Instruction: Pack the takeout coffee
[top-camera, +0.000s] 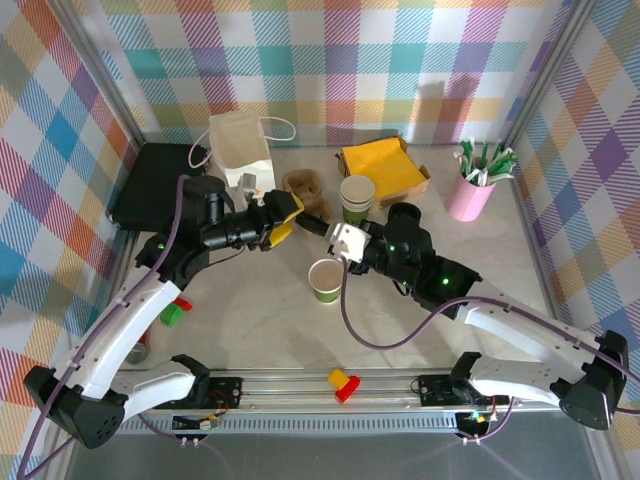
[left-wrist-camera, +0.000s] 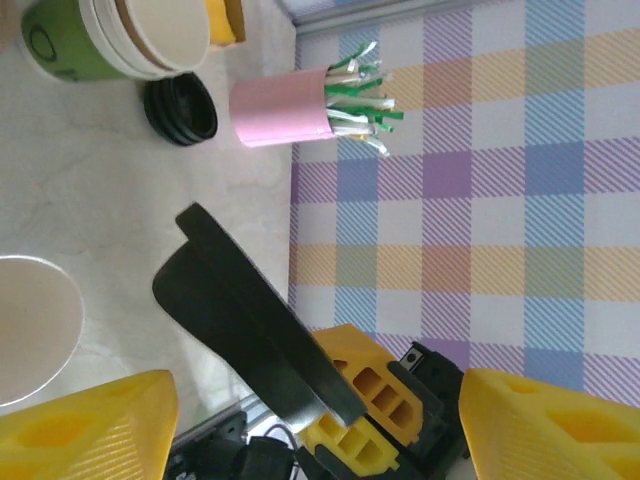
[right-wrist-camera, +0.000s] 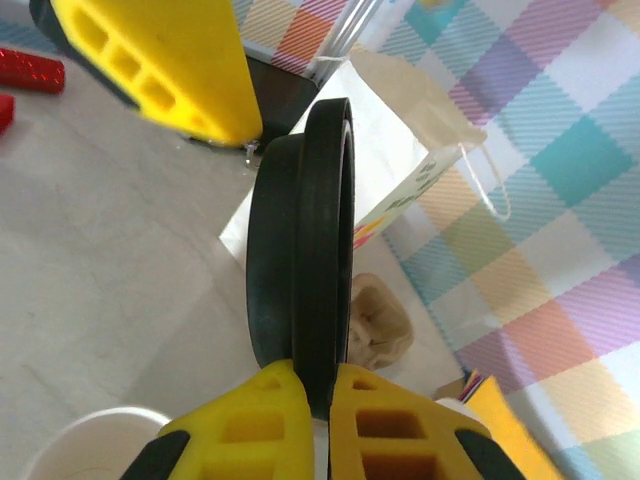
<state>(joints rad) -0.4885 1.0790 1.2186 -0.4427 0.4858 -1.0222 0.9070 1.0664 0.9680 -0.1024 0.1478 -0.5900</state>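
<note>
The takeout coffee's green paper cup (top-camera: 325, 281) stands without a lid at the table's middle; its rim also shows (left-wrist-camera: 30, 330) (right-wrist-camera: 90, 445). Its round black lid (right-wrist-camera: 305, 240) is held on edge above the table, just up-left of the cup, with my right gripper (right-wrist-camera: 318, 400) shut on its rim. In the left wrist view the same lid (left-wrist-camera: 240, 310) sits between the wide-apart yellow fingers of my open left gripper (left-wrist-camera: 315, 430), which touch nothing. From above, the left gripper (top-camera: 283, 218) faces the right gripper (top-camera: 322, 233). The white paper bag (top-camera: 240, 145) stands at the back left.
A stack of lidless cups (top-camera: 357, 198) and a pile of black lids (top-camera: 405, 212) stand behind the cup. The pink cup of straws (top-camera: 470, 190) is at the back right, yellow napkins (top-camera: 380, 165) at the back, a brown carrier (top-camera: 305, 190) and a black box (top-camera: 150, 185) to the left.
</note>
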